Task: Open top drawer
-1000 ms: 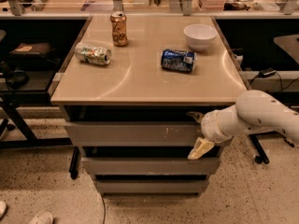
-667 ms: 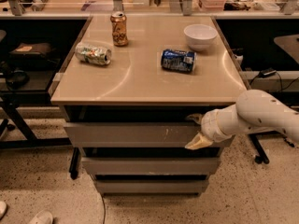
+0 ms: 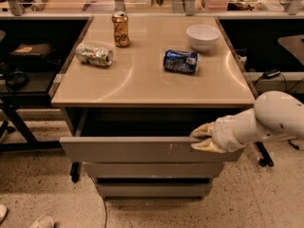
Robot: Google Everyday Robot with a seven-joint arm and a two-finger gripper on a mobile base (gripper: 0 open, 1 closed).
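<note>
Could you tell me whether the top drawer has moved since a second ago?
Yes: the top drawer has slid out from under the tabletop, toward the camera; the gripper is at its right end.

Tabletop point(image 3: 142, 87): I see the standing can point(image 3: 120, 29) back left, the left tipped can point(image 3: 94, 54) before it, the right tipped can point(image 3: 181, 61) mid-right, and the bowl point(image 3: 203, 36) behind that.
Top drawer point(image 3: 133, 149): juts forward under the tabletop, above the middle drawer point(image 3: 152, 169) and the lowest drawer point(image 3: 152, 189).
Gripper point(image 3: 198, 139): my gripper sits at the top drawer's front edge, right end.

Beige table point(image 3: 142, 87): upright can point(image 3: 120, 29), toppled silver can point(image 3: 94, 54), toppled blue can point(image 3: 181, 61), white bowl point(image 3: 203, 36); gripper point(image 3: 197, 140) below front edge.
</note>
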